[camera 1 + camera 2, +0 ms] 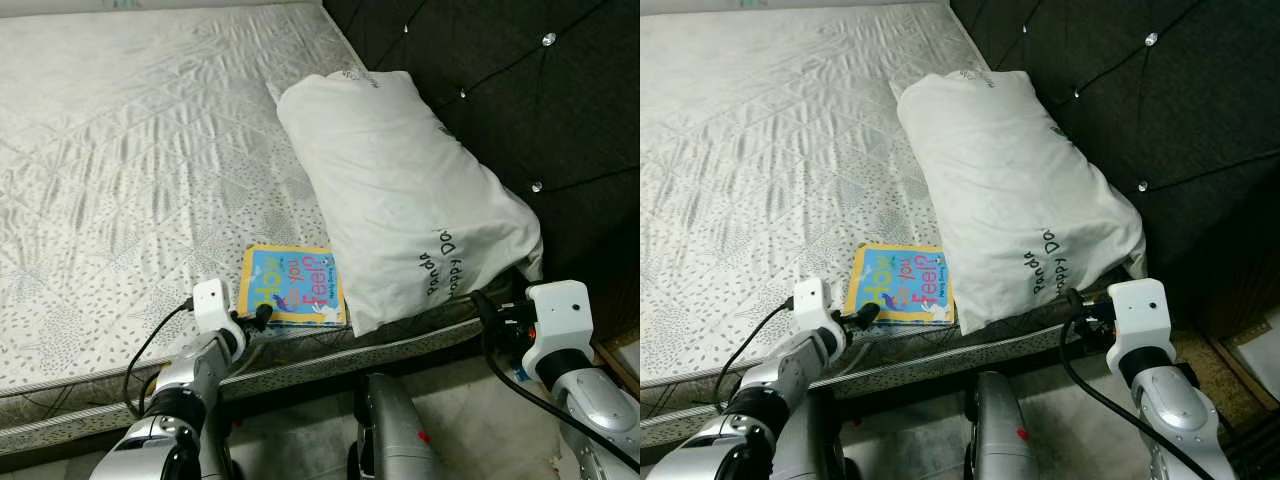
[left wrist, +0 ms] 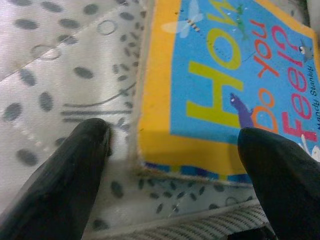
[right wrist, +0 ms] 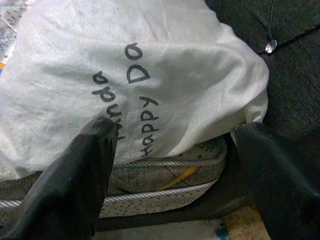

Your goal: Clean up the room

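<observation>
On the mattress (image 1: 120, 200), pillow (image 1: 400, 200) lies beside book (image 1: 290, 285); left tool (image 2: 170, 150) spread astride its corner, right tool (image 3: 170, 145) spread.

Bed (image 1: 120, 150) w/ grey-patterned quilted mattress, bare. White pillow (image 1: 400, 190) lies at head end against dark tufted headboard (image 1: 520, 90). Book (image 1: 292, 285) flat near front edge, touching pillow's side.
</observation>
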